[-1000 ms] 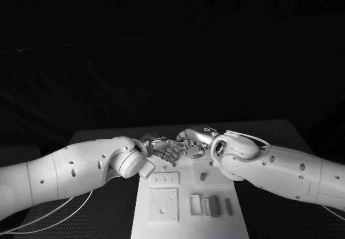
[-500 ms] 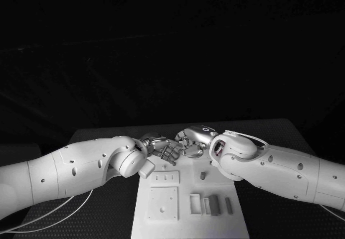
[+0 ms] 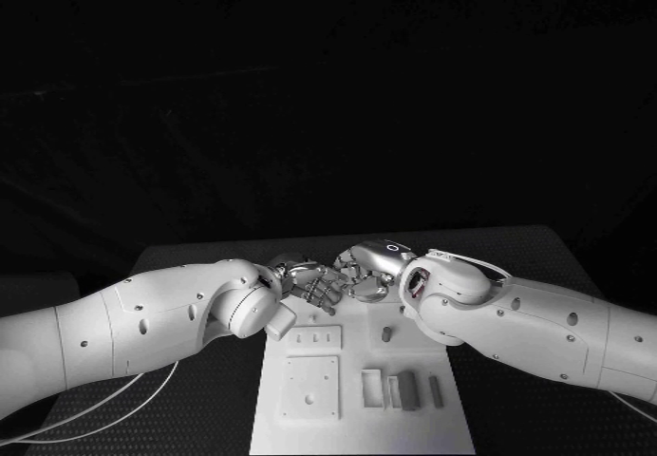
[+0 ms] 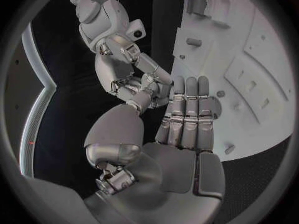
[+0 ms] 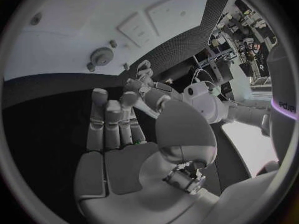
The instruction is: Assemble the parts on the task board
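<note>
My left hand (image 3: 312,283) and right hand (image 3: 367,271) meet fingertip to fingertip at the far end of the task board (image 3: 359,418); whether either grasps anything, I cannot tell; loose parts (image 3: 403,390) lie near its front

left hand (image 3: 312,283) meeting right hand (image 3: 367,271), fingers extended (empty)

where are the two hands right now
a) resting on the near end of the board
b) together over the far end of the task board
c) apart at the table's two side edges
b: the left hand and right hand meet fingertip to fingertip above the far end of the task board.
</note>
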Robot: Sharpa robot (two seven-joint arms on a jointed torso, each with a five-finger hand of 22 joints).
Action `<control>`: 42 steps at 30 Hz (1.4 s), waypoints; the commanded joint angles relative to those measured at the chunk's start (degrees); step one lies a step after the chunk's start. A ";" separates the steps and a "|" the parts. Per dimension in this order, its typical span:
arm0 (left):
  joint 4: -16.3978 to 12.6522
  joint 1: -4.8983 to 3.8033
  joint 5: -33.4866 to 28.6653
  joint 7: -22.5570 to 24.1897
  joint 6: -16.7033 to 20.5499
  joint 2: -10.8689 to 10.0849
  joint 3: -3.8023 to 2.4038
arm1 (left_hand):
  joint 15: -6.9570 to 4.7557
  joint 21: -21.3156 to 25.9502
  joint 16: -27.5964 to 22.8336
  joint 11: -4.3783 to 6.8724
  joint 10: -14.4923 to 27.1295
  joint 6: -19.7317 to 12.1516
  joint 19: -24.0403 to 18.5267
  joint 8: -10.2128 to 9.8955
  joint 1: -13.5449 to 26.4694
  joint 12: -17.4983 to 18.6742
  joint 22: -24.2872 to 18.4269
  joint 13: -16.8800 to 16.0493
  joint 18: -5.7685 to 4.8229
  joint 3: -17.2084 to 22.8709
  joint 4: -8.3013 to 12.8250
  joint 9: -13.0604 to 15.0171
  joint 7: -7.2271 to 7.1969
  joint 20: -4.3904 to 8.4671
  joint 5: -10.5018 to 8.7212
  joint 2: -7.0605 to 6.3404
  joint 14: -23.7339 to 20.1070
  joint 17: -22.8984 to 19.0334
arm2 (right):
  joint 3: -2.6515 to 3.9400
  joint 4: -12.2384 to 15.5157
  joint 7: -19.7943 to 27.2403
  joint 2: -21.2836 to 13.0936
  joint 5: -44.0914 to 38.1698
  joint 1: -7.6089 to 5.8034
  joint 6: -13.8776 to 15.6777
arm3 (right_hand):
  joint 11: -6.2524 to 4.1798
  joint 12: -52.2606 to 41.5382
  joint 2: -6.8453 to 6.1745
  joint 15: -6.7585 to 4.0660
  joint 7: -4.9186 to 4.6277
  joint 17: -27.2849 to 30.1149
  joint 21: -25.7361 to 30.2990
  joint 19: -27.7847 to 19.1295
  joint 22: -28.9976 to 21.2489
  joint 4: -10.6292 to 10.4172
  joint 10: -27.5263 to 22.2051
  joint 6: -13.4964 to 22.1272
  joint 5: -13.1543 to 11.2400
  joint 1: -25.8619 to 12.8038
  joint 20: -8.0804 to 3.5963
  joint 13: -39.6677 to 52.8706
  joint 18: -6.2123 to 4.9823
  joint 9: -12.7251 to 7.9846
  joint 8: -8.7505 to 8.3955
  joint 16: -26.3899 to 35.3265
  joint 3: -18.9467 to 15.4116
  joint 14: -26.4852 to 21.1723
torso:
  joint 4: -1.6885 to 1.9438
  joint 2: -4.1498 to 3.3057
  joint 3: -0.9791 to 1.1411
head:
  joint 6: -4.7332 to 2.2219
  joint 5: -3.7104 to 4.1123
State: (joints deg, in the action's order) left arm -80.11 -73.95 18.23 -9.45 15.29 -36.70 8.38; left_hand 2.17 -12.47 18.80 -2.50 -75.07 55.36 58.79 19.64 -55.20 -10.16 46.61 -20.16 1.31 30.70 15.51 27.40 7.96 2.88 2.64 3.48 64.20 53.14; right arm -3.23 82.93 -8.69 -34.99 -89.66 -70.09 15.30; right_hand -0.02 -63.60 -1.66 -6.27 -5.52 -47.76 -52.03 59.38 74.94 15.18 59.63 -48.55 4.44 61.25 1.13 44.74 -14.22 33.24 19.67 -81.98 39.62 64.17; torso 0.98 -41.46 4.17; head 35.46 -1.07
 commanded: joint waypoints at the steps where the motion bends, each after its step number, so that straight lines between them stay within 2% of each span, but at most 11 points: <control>1: -0.22 -0.35 -0.58 2.13 0.64 0.34 -0.35 | -0.07 0.12 -0.09 0.26 -0.43 1.38 0.09 0.31 -0.66 -0.34 0.13 -0.24 0.37 0.72 0.06 0.26 -0.99 0.37 0.34 0.92 0.54 0.23 | -0.26 0.27 1.30 0.36 -0.18 0.48 -1.68 | -1.02 -0.35 0.31 -0.36 0.44 -0.06 -0.34 0.54 1.01 0.36 -1.23 -11.52 0.15 -0.19 -0.03 -0.10 -0.78 0.10 0.19 -0.16 -0.02 0.07 | 0.01 0.00 0.01 | 0.06 0.02; 18: -0.27 -0.20 -0.94 2.10 1.21 0.13 -0.35 | -0.36 0.26 -0.29 0.51 -0.95 2.37 0.28 0.32 0.11 -0.30 0.62 -1.50 -0.14 2.72 0.58 0.39 -1.35 0.84 2.18 1.58 1.19 1.43 | -0.26 -0.14 1.24 0.33 -0.18 0.76 -1.61 | -1.04 -0.36 0.34 -0.38 0.46 -0.07 -0.36 0.58 1.01 0.47 -1.17 -11.57 0.15 -0.25 -0.06 -0.11 -0.78 0.12 0.19 -0.18 0.00 0.12 | 0.07 -0.02 -0.04 | 0.34 0.10; 19: -0.26 -0.18 -0.95 2.12 1.32 0.11 -0.35 | -0.41 0.27 -0.28 0.56 -1.05 2.48 0.31 0.34 0.31 -0.33 0.68 -1.66 -0.18 2.82 0.61 0.43 -1.38 0.88 2.46 1.66 1.29 1.60 | -0.26 -0.14 1.24 0.32 -0.18 0.77 -1.60 | -1.04 -0.36 0.34 -0.38 0.46 -0.07 -0.36 0.58 1.01 0.48 -1.17 -11.57 0.15 -0.25 -0.06 -0.11 -0.78 0.12 0.19 -0.18 0.00 0.13 | 0.06 -0.01 -0.03 | 0.36 0.09; 21: -0.24 -0.15 -0.95 2.12 1.44 0.03 -0.35 | -0.62 0.29 -0.22 0.75 -1.39 2.98 0.44 0.47 1.37 -0.51 1.00 -2.45 -0.34 3.04 0.91 0.74 -1.58 1.13 4.36 1.98 1.68 2.43 | -0.26 -0.14 1.25 0.30 -0.18 0.79 -1.62 | -1.04 -0.36 0.34 -0.38 0.46 -0.07 -0.37 0.58 1.01 0.49 -1.17 -11.58 0.15 -0.26 -0.06 -0.11 -0.78 0.12 0.18 -0.18 0.00 0.13 | 0.06 -0.01 -0.01 | 0.35 0.09; 23: -0.19 -0.15 -0.95 2.13 1.57 -0.01 -0.35 | -0.68 0.31 -0.20 0.81 -1.46 3.10 0.46 0.50 1.64 -0.59 1.12 -2.73 -0.38 3.14 1.00 0.87 -1.65 1.21 4.84 2.12 1.79 2.75 | -0.26 -0.14 1.24 0.26 -0.18 0.81 -1.68 | -1.04 -0.36 0.34 -0.39 0.46 -0.07 -0.37 0.58 1.01 0.50 -1.16 -11.58 0.15 -0.27 -0.06 -0.11 -0.78 0.13 0.18 -0.18 0.00 0.14 | 0.02 -0.02 -0.01 | 0.36 0.12; 42: -0.10 -0.05 -0.50 1.13 0.88 -0.24 -0.35 | -0.75 0.39 -0.28 0.85 -1.40 3.10 0.38 0.43 1.77 -0.68 1.36 -3.26 -0.47 3.55 1.14 1.09 -1.67 1.32 5.09 2.53 1.80 3.34 | -0.26 -0.36 0.99 0.03 -0.24 0.86 -1.58 | -1.06 -0.36 0.34 -0.41 0.48 -0.09 -0.40 0.62 1.01 0.61 -1.10 -11.64 0.15 -0.36 -0.09 -0.12 -0.78 0.15 0.18 -0.20 0.01 0.19 | 0.05 0.00 0.05 | 0.56 0.22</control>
State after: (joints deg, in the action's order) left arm -80.31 -73.75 17.78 -9.52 15.50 -36.97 8.30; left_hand 1.43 -12.47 18.80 -1.54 -76.60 56.30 59.27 20.39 -53.01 -10.55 47.94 -23.35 1.24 33.95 16.52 24.16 8.48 3.81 7.81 5.97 65.51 56.40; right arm -3.29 82.30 -8.68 -35.07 -89.63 -69.50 15.47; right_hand -0.23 -63.60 -1.66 -6.43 -5.52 -47.76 -52.04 59.57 74.92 15.50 59.83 -48.55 4.44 61.25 0.94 44.70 -14.21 33.49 19.73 -81.97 39.62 64.30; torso 1.05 -41.47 4.21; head 36.02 -0.84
